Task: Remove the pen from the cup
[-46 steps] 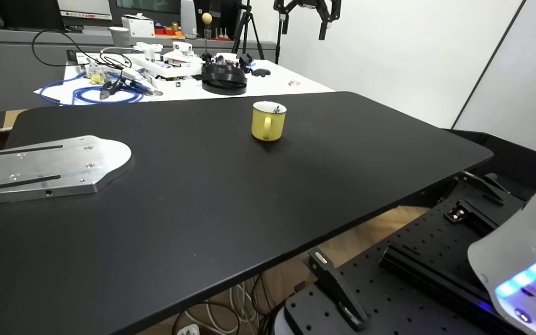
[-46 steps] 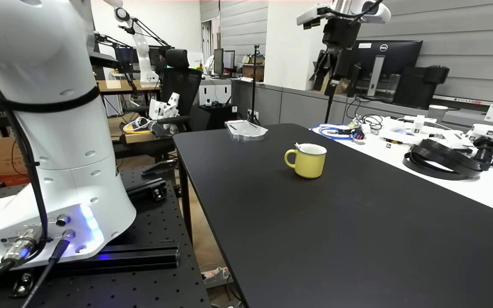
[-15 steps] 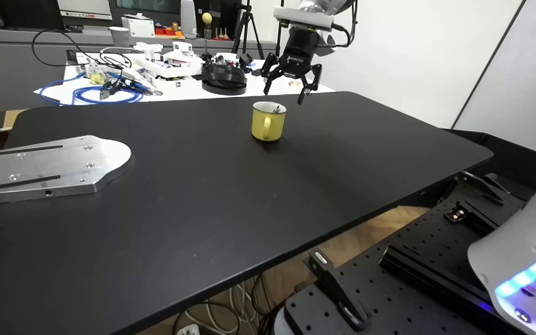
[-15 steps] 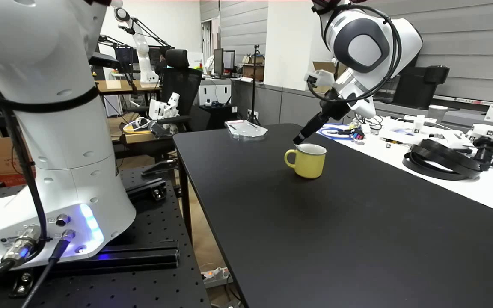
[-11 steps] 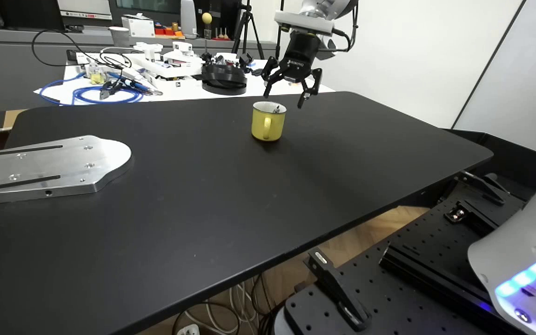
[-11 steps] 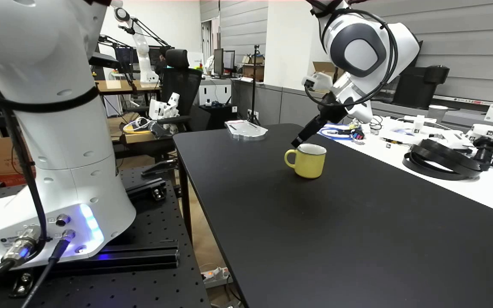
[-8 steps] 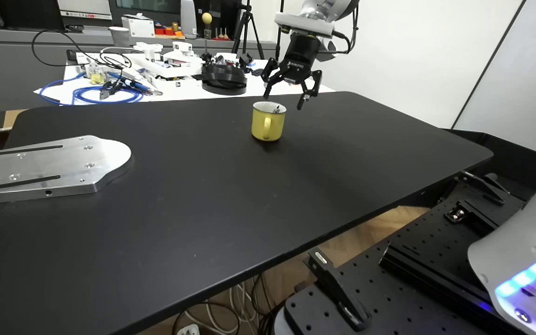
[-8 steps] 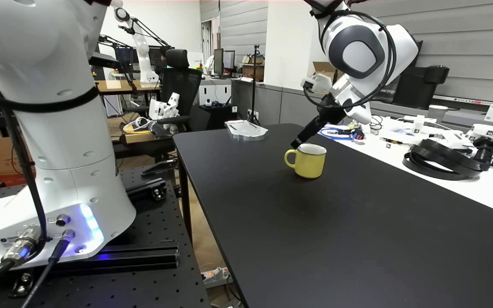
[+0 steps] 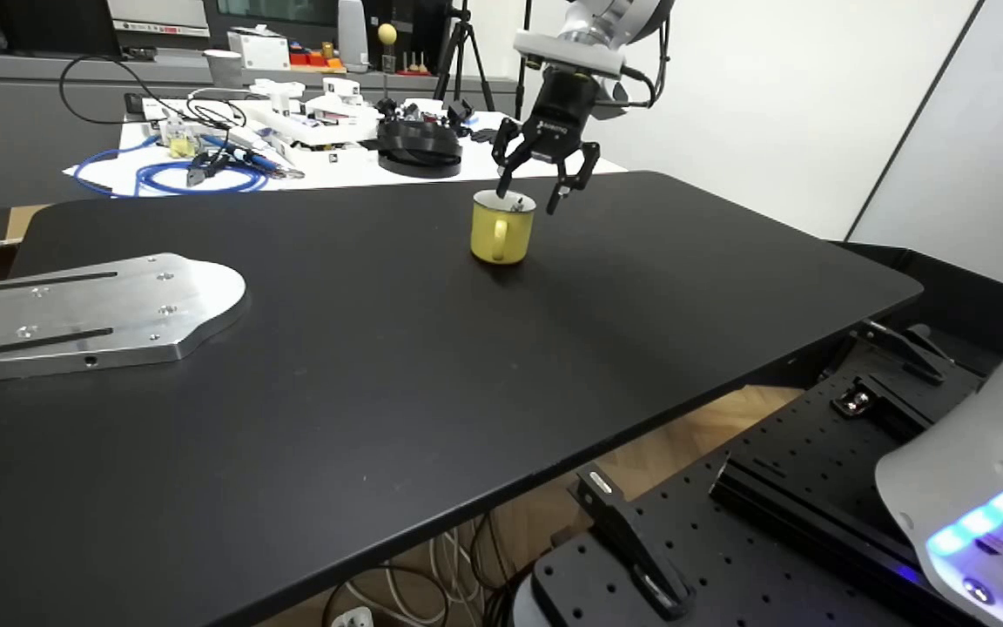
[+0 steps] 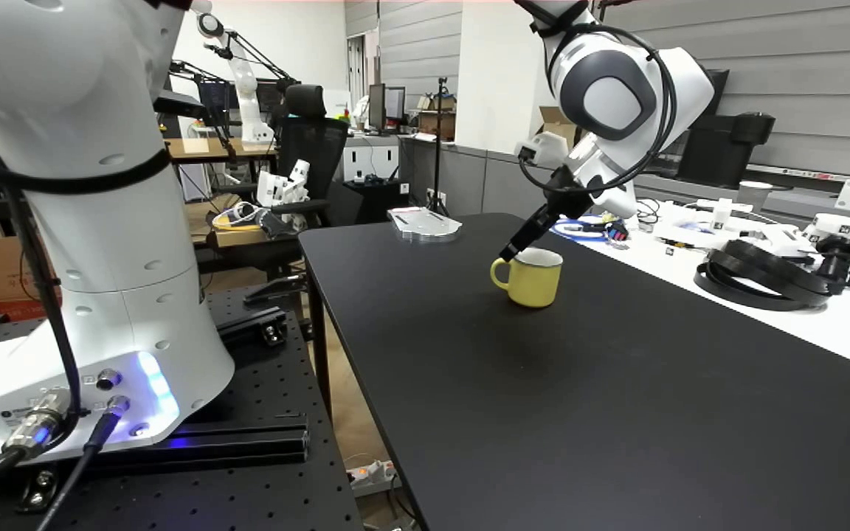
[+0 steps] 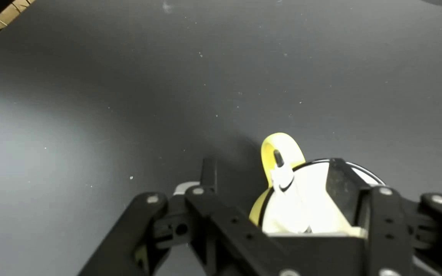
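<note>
My fingers (image 11: 342,191) wide, holding nothing; pen (image 11: 282,175) leans in cup (image 11: 315,180), top past rim toward eleven o'clock, wrist view. I'd close there without catching the rim, then draw along the pen's lean.

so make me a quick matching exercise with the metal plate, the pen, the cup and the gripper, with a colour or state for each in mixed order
Things:
1. metal plate
2. pen
3. cup
4. gripper

Colours and states:
A. yellow, upright
B. spread open
C. silver, lying flat
D. leaning in the cup, one end out

Pairs: 1-C, 2-D, 3-A, 4-B
</note>
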Robot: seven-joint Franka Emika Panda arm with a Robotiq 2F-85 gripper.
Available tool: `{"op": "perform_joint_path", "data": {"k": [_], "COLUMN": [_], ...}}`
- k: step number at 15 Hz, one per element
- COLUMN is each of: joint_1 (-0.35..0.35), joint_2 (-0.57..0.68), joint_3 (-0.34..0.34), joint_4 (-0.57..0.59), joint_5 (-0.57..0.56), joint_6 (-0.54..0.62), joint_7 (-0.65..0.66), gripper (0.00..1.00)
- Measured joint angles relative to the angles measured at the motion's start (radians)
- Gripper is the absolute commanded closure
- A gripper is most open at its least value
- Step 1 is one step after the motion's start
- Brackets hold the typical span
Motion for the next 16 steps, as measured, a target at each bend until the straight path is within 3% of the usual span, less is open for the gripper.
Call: {"op": "perform_joint_path", "data": {"k": [7,16], "joint_1": [0.007,0.007], "joint_2": [0.000,-0.010], "joint_3": [0.000,0.011], "joint_4": [-0.014,-0.011], "joint_5": [-0.001,0.000], "joint_6": [0.045,0.048], "joint_7": [-0.026,-0.050], "gripper": [0.99,0.97]}}
